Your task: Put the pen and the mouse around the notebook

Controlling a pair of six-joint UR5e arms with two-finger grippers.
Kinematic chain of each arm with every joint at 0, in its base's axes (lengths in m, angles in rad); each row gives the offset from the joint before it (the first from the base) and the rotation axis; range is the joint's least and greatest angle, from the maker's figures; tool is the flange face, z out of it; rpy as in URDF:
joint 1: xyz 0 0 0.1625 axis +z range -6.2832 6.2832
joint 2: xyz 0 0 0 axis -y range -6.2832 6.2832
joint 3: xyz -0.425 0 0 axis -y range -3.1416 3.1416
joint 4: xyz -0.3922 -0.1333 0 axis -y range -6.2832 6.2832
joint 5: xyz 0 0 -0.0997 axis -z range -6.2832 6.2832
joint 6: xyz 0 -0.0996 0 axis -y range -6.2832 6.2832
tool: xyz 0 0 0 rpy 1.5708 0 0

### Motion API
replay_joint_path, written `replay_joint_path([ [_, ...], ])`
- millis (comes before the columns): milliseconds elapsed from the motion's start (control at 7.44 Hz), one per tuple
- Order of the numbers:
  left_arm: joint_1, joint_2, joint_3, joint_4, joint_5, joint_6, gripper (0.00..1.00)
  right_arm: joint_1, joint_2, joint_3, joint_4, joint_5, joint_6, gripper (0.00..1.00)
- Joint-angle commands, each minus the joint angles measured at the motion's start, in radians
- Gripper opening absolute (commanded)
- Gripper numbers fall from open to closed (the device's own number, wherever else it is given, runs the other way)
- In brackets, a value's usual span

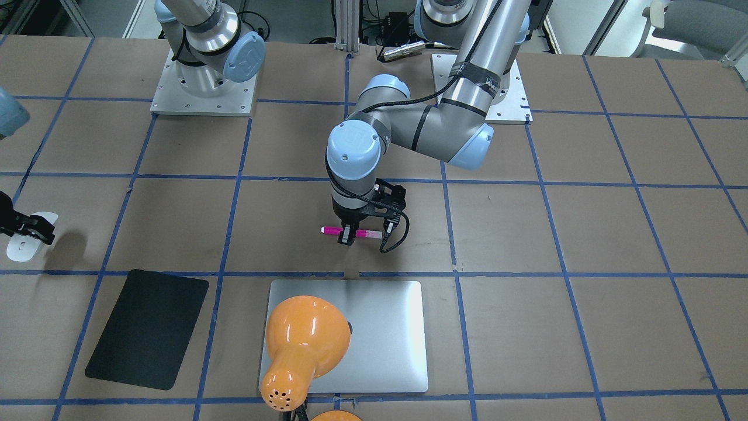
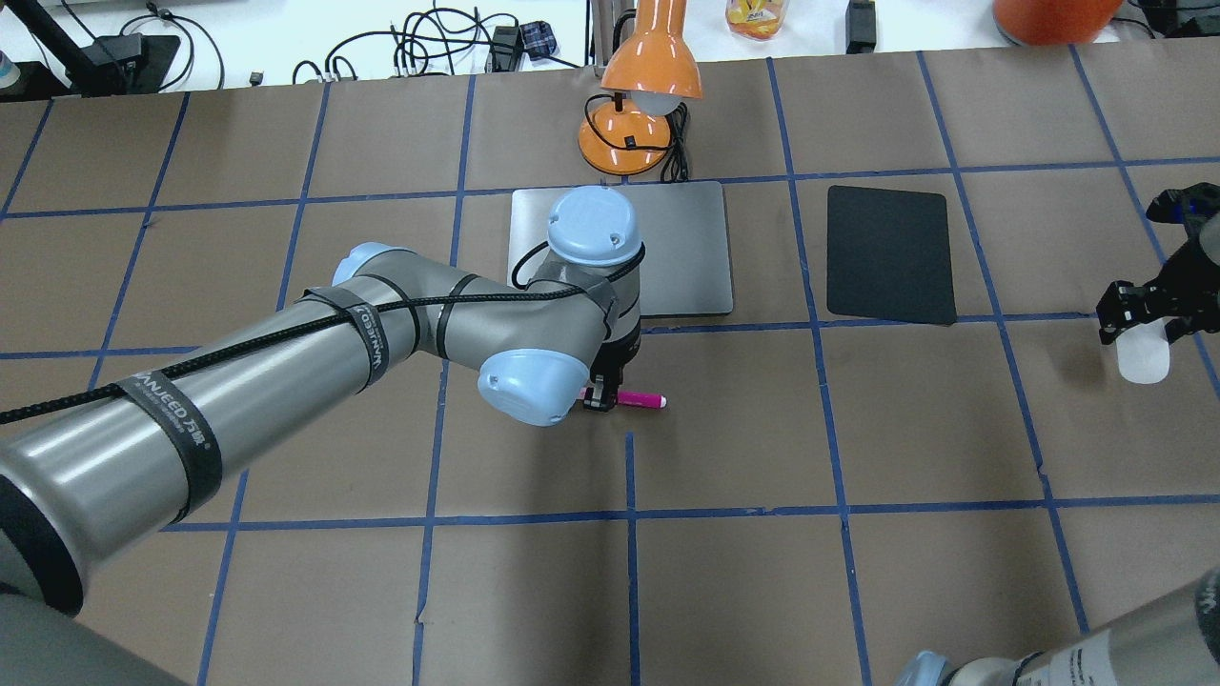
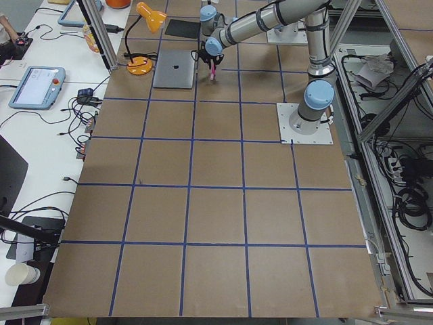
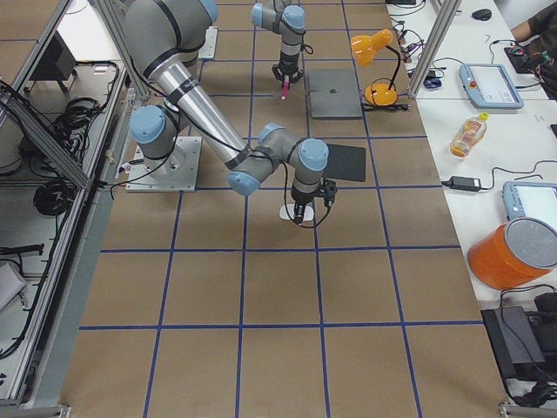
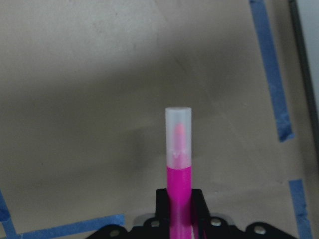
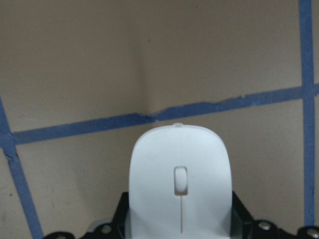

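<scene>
Slim magenta-pink pen (image 1: 331, 230), pale-ended, is being held clamped in the left gripper (image 1: 347, 235) at frame centre, long axis parallel to the upper edge of the flat silver-grey metal notebook (image 1: 385, 333) just below. Glossy white oval mouse (image 1: 17, 251) is being gripped by the right gripper (image 1: 40, 233), far left.

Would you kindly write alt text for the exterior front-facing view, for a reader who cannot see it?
The left pincer, mid-view, grips the pink pen just robot-side of the silver notebook, which an orange lamp partly hides. At the view's left edge the right pincer grips the white mouse; a black mat lies beside the notebook.
</scene>
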Motion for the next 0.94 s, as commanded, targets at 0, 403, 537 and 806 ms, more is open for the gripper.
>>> replay_joint_path([
  [0, 0.006, 0.035, 0.016, -0.005, 0.004, 0.129, 1.0, 0.139, 0.007, -0.056, 0.001, 0.0, 0.121, 0.58],
  [403, 0.064, 0.193, 0.184, -0.399, 0.077, 0.981, 1.0, 0.34, 0.094, -0.174, -0.002, 0.003, 0.308, 0.59],
  [537, 0.091, 0.242, 0.222, -0.507, 0.102, 1.214, 1.0, 0.391, 0.134, -0.223, -0.001, 0.006, 0.384, 0.59],
  [806, 0.159, 0.363, 0.229, -0.53, 0.099, 1.468, 1.0, 0.434, 0.205, -0.303, 0.001, 0.011, 0.435, 0.59],
])
